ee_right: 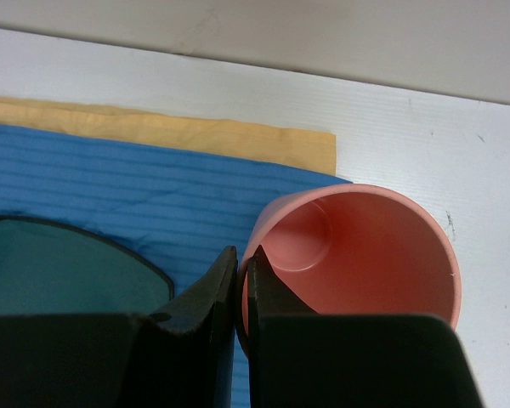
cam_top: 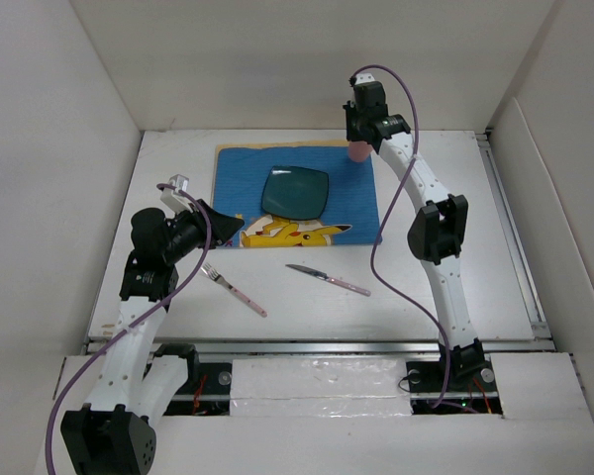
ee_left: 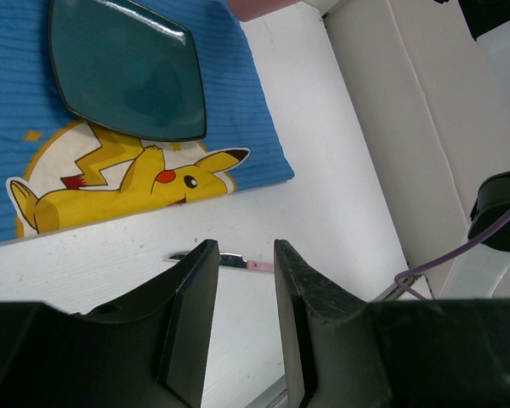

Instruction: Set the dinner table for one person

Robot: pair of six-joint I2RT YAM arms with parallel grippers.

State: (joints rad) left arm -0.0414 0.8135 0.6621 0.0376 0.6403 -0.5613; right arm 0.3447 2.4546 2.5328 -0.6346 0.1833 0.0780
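The large plain white dinner table [cam_top: 327, 317] carries a blue cloth placemat with a yellow cartoon figure [cam_top: 240, 168]. At the placemat's far right corner the right gripper [ee_right: 240, 257] pinches the rim of a pink round cup [ee_right: 365, 255] (one finger inside). The left gripper [ee_left: 242, 251], jaws spread and empty, hovers at its near left corner. A pink-handled fork [cam_top: 233, 287] and knife [cam_top: 327, 280] lie nearer still.

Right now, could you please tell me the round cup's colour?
The round plastic cup is salmon pink, clearest in the right wrist view.
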